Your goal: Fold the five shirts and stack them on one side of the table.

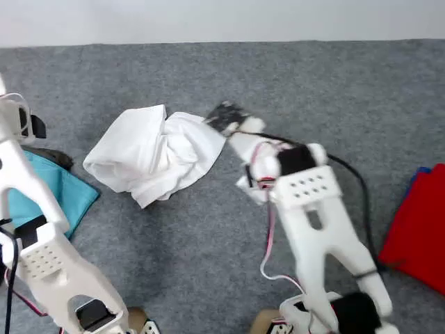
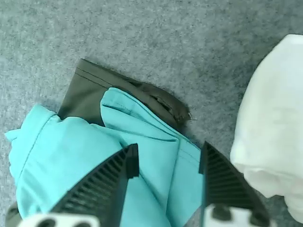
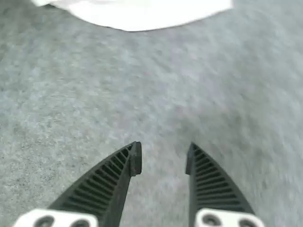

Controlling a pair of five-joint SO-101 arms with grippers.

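White shirt crumpled left of centre on the table, teal shirt at left edge; left end effector wide above the teal, right end effector wide over bare table

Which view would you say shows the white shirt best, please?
The high view: the white shirt appears there as a crumpled heap with nearly its whole outline visible. The left wrist view catches one bulging side of it, and the right wrist view a thin edge.
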